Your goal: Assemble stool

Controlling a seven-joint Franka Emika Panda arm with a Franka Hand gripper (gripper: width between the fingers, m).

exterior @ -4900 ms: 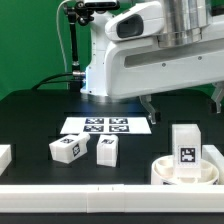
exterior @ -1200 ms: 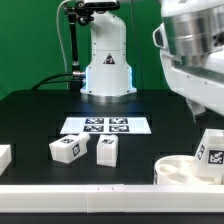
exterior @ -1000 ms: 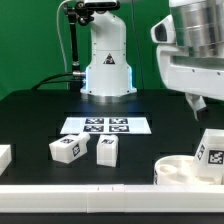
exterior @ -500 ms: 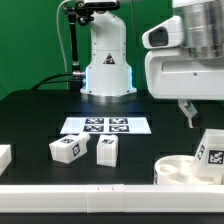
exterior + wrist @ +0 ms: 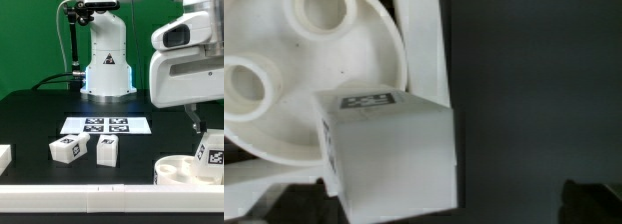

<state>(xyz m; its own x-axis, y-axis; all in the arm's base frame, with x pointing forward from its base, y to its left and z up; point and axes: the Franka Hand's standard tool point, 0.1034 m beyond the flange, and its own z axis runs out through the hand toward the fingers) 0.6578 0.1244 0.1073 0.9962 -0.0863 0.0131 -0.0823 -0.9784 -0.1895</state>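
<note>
The round white seat (image 5: 178,169) lies at the front of the exterior view's right; in the wrist view (image 5: 295,60) its holes show. One white tagged leg (image 5: 210,150) leans tilted on the seat's right rim; it also shows in the wrist view (image 5: 393,150). Two more legs (image 5: 66,149) (image 5: 106,150) lie on the black table left of centre. My gripper (image 5: 198,122) hangs just above the tilted leg, open and empty. In the wrist view the gripper (image 5: 438,205) has its dark fingertips (image 5: 288,205) far apart, with the leg's end between them, nearer one finger.
The marker board (image 5: 105,126) lies flat at the table's middle. A long white rail (image 5: 80,192) runs along the front edge. A white block end (image 5: 3,157) shows at the exterior view's left edge. The arm's base (image 5: 106,70) stands at the back.
The arm has turned and moved sideways over the tilted leg. That leg stood upright in the seat 4.9 s ago; it has leaned on the rim, unmoved, for the last second.
</note>
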